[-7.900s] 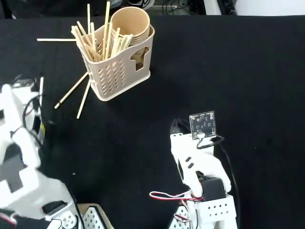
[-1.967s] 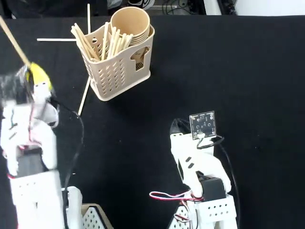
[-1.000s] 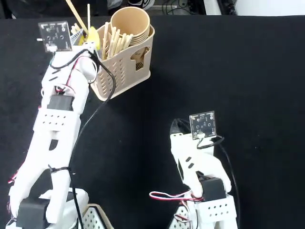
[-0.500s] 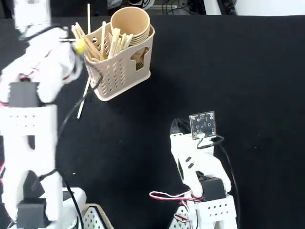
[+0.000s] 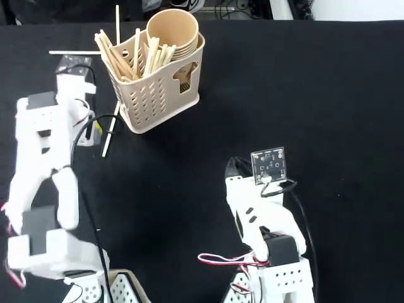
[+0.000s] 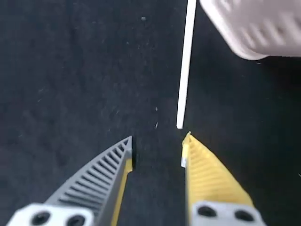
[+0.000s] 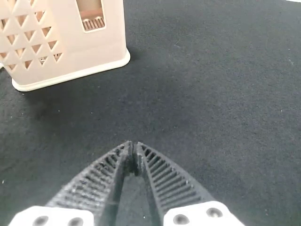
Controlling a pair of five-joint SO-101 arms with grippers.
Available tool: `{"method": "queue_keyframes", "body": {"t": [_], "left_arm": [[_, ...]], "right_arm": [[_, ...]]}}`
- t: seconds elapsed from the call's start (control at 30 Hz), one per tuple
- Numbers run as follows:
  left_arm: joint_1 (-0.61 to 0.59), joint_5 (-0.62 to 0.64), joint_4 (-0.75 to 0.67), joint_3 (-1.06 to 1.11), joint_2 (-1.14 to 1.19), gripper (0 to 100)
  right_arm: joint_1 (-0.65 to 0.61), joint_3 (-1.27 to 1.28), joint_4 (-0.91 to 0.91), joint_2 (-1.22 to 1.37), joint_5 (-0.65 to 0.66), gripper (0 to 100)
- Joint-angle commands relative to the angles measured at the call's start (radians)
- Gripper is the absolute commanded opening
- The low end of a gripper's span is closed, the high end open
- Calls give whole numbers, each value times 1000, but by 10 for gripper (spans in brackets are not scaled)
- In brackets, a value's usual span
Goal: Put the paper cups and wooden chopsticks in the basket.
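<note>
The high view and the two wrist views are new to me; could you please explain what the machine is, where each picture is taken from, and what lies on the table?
These are two small white robot arms at a black table. The high view looks down from a fixed camera. Each of the other two pictures comes from a camera on one arm's wrist, looking along its gripper. A beige basket holds stacked paper cups and a bunch of wooden chopsticks. One loose chopstick lies on the table beside the basket, and another chopstick lies behind it. The left gripper is open and empty, close to the loose chopstick's end. The right gripper is shut and holds nothing.
</note>
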Motion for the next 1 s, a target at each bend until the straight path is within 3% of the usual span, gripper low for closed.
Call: {"method": "queue_keyframes", "body": {"t": [0.0,0.2,0.5,0.8,0.97], "left_arm": [[18,-6,-112,-4,112,178],[39,0,-173,-4,210,178],[39,152,-333,44,236,173],[73,78,-308,59,261,168],[71,57,-278,59,262,21]], "right_arm": [[-12,-5,-15,-82,2,12],[-12,-5,-15,-82,2,12],[-12,-7,-15,-82,2,12],[-12,-7,-15,-82,2,12],[-11,-7,-15,-82,2,12]]}}
